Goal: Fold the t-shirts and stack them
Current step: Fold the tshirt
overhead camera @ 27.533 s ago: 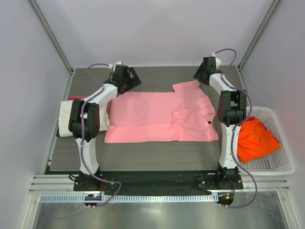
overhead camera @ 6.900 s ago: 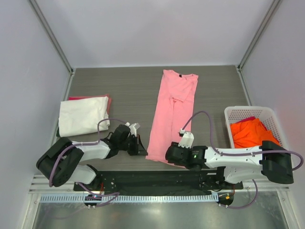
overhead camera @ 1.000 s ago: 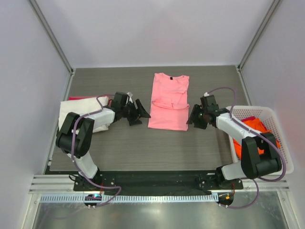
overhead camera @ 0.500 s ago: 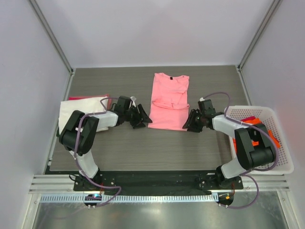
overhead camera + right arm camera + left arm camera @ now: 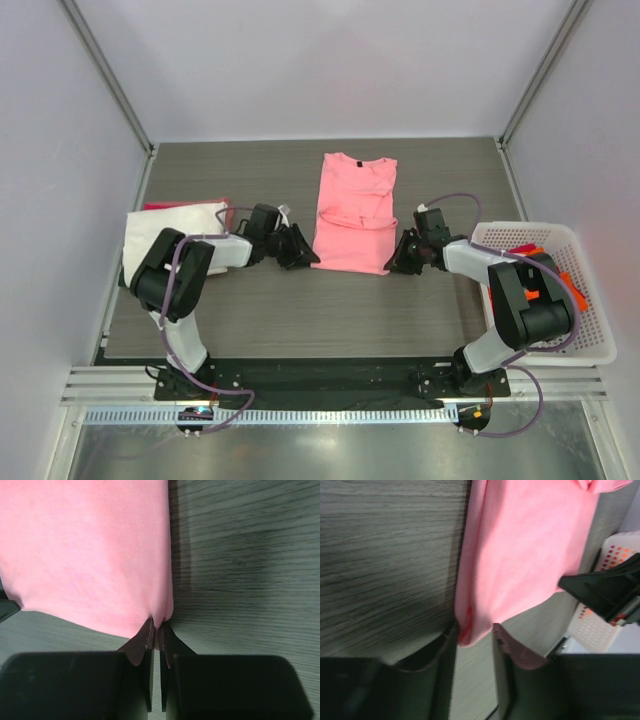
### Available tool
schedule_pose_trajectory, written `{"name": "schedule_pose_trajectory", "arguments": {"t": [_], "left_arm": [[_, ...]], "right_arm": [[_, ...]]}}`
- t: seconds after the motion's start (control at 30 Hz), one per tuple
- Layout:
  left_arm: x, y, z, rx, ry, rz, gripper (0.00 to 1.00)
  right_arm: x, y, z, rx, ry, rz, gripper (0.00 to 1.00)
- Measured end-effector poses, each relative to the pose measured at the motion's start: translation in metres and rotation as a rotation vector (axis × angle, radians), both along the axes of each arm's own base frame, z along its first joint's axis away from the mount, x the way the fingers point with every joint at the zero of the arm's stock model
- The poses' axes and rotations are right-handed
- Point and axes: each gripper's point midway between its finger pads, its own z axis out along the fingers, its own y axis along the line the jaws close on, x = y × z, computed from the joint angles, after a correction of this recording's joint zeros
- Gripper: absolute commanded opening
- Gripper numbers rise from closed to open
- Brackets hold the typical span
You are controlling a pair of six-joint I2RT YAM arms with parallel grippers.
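Pink shirt: light pink cotton t-shirt (image 5: 355, 215), folded to a narrow oblong, flat on the table at centre of the top view. Neck toward the upper edge, and a folded layer's edge crosses its middle.
Lower right corner: right gripper (image 5: 392, 262) low on the table, clenched on this corner. In the right wrist view the fingertips (image 5: 150, 632) pinch the pink cloth (image 5: 85, 545) tight, with almost no gap.
Lower left corner: left gripper (image 5: 305, 255) low at this corner, closing. In the left wrist view the two fingers (image 5: 451, 630) stand apart and the shirt's corner (image 5: 475, 630) sits between them, not squeezed.
Stack: folded cream-white t-shirt (image 5: 165, 235) at left of the top view, well apart from the pink one, lying on a red t-shirt (image 5: 160, 206) that shows only as a sliver along its upper edge.
Basket: white plastic mesh basket (image 5: 590, 350) at far right holds a bright orange t-shirt (image 5: 570, 288), partly hidden behind the right arm.
Surface: dark grey wood-grain table (image 5: 300, 320).
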Motion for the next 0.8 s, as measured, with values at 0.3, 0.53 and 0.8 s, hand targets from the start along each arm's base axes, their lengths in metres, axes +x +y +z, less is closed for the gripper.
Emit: {"name": "schedule_pose_trajectory", "arguments": {"t": [0.3,0.53,0.8], "left_arm": [[-0.012,-0.001,-0.009,0.01,0.015,-0.013,0.0],[-0.025,0.006,0.015,0.017,0.013,-0.012,0.0],[-0.032,0.009,0.111,-0.06,-0.161,-0.012,0.0]], "right_arm": [[-0.002,0.0,0.003,0.0,-0.002,0.001,0.01],[-0.01,0.0,0.044,0.013,-0.048,0.01,0.01],[-0.002,0.003,0.152,0.071,-0.276,0.013,0.01]]}}
